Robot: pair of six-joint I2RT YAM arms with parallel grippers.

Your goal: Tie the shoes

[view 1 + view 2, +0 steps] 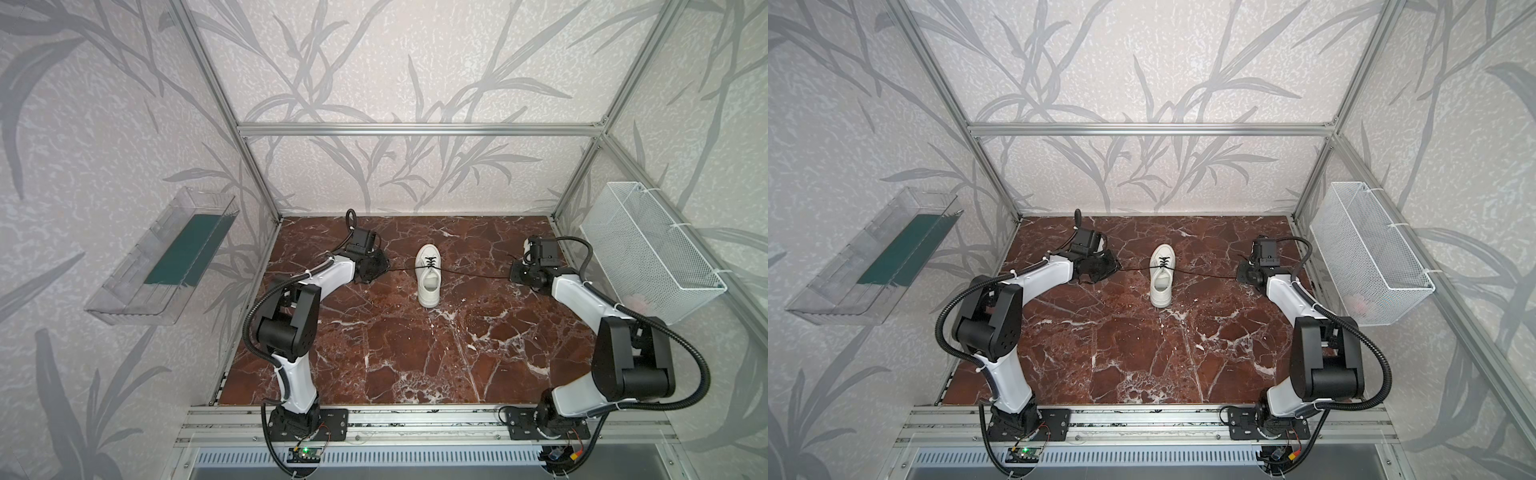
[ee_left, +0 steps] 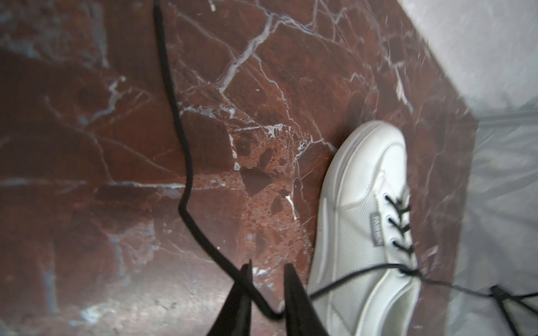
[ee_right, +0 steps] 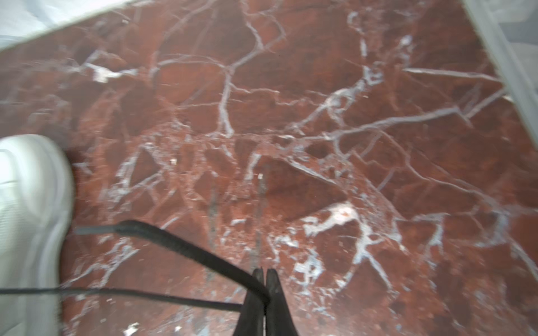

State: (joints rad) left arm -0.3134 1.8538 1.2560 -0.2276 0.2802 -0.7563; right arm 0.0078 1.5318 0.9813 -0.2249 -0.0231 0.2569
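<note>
Both top views show you the left claw (image 1: 376,270) with jaws parted, lace (image 2: 186,180) running loose between them. Mid-surface (image 1: 395,353) sits the white sneaker (image 1: 429,276), toe toward the back wall. Your right claw (image 3: 265,273) is clenched on the other lace end.

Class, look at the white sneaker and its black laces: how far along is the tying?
Done: sneaker laced; laces crossed at the top eyelets, stretched sideways. In hand: right claw pinches one end; left claw stands parted, lace running between its tips. Left: no bow visible.
</note>
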